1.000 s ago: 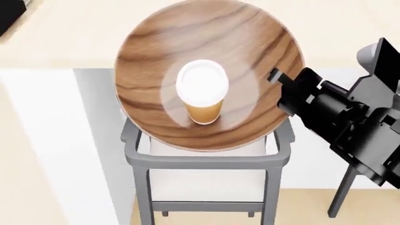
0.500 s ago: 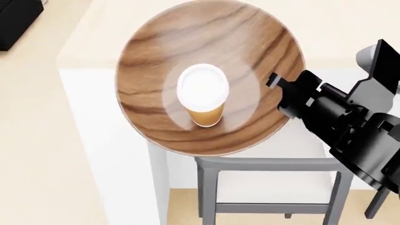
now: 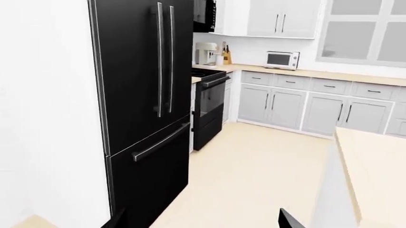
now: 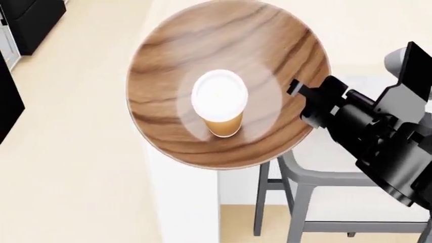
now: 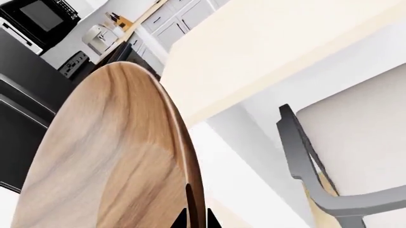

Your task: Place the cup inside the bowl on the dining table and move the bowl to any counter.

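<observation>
**Bowl held off the table, cup inside**

The right gripper had its fingers pinched on the bowl rim. The cup stood upright with its pale part on top. The left gripper's opening couldn't be judged.

A home kitchen: black refrigerator, black range, microwave on a tan counter, grey cabinets, a dining chair.

head down on bowl, wrists perhaps kitchenward
</observation>
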`<state>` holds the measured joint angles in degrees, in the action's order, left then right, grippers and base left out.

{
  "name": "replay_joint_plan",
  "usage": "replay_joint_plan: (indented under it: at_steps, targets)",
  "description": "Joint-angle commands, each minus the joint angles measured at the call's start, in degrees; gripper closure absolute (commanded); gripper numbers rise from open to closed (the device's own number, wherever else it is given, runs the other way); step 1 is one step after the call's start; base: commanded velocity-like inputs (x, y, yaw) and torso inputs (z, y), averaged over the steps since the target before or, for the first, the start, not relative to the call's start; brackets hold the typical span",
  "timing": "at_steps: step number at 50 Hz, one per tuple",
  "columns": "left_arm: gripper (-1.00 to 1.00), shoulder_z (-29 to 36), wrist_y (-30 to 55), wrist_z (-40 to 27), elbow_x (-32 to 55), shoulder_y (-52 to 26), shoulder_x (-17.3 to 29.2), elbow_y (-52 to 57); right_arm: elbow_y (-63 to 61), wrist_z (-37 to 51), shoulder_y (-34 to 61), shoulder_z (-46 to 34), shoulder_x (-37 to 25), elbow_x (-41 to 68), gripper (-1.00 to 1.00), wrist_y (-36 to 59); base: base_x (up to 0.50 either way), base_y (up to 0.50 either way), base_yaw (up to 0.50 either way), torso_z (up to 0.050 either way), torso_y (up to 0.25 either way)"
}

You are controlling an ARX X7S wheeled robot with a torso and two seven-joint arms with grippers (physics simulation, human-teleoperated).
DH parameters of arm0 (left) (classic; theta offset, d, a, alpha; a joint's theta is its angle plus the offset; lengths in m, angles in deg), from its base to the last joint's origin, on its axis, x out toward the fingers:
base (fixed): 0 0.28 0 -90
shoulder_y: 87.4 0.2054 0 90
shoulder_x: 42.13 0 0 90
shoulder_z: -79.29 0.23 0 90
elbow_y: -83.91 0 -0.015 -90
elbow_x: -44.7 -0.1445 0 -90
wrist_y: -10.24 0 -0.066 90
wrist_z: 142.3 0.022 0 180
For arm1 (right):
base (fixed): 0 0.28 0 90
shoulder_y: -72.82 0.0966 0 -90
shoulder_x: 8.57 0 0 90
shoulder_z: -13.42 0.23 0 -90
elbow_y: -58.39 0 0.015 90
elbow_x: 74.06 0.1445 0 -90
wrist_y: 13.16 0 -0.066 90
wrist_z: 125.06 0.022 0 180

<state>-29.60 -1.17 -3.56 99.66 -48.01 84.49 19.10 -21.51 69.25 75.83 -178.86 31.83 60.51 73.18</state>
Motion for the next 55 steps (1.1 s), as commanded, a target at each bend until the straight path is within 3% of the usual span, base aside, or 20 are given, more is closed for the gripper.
replay_joint_plan:
  at_steps: [1, 38, 55]
  targets:
    - [-1.00, -0.6, -0.9, -0.1, 0.6, 0.4, -0.3, -0.5, -0.4, -0.2, 0.2, 1.3, -0.2, -1.9, 1.00, -0.1, 0.01, 0.50, 0.00, 0.000, 0.000]
    - [-1.00, 2.5, -3.1, 0.7, 0.6, 0.1, -0.1, -1.9, -3.6, 2.6, 0.3, 2.1, -2.1, -3.0, 1.00, -0.6, 0.01, 0.50, 0.00, 0.000, 0.001]
    - [-1.00, 5.9, -5.5, 5.8, 2.4, -1.0, -0.8, -2.4, -2.9, 2.0, -0.6, 2.0, -1.0, -4.2, 1.00, -0.8, 0.07, 0.50, 0.00, 0.001, 0.001]
